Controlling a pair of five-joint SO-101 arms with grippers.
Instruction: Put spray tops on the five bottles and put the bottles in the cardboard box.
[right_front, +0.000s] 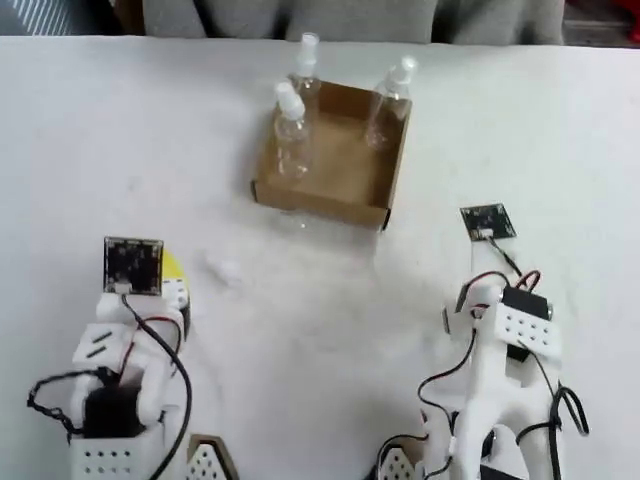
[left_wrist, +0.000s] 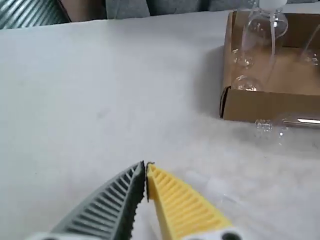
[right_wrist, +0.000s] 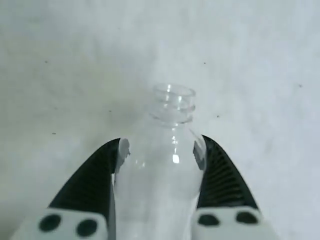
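Bottle with an open, uncapped neck sits between the jaws of our right hand, which clasps its shoulders. Our left hand is pinched together, holding nothing. We judge a gentle, steady grip will let a spray top screw on squarely. The cardboard box stands well apart across bare worktop, with three capped bottles inside and room towards its front wall.

High view looks down; low left wrist shares cardboard box; right seemingly closest.
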